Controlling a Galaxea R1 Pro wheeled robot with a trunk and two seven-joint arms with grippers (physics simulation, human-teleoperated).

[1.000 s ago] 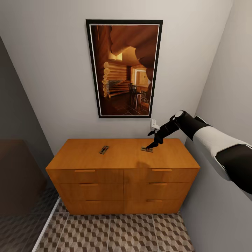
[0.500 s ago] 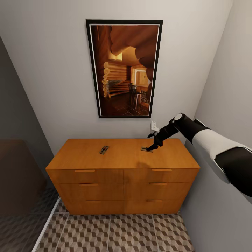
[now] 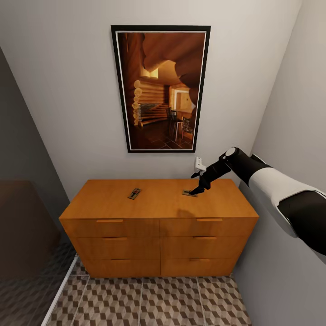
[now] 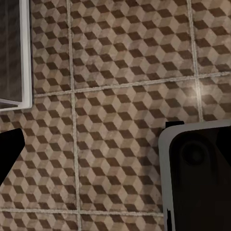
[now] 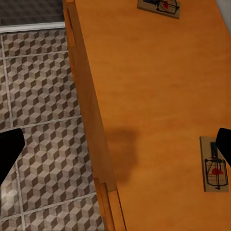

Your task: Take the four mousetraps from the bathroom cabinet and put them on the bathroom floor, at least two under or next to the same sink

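Observation:
Two mousetraps lie on the flat top of the orange-brown cabinet (image 3: 158, 213): one (image 3: 134, 194) left of centre, the other (image 3: 189, 193) towards the right. My right gripper (image 3: 195, 191) points down right at the right-hand trap, open. In the right wrist view that trap (image 5: 214, 163) lies flat just inside one dark fingertip (image 5: 225, 142), while the other fingertip (image 5: 9, 149) hangs out beyond the cabinet's front edge; the far trap (image 5: 160, 6) is also in view. The left wrist view looks down on the bathroom floor (image 4: 120, 72), with one finger (image 4: 8, 149) spread to the side. The sink is out of view.
A framed picture (image 3: 160, 88) hangs on the wall behind the cabinet, and a small white piece is part of my right gripper. Walls close in on both sides. Cube-patterned floor (image 3: 158, 299) runs in front of the drawers. My own base (image 4: 202, 178) stands on the tiles.
My right gripper has edged slightly towards the cabinet's front at the right-hand mousetrap, with hardly any motion in the last half second. Both traps lie where they were.

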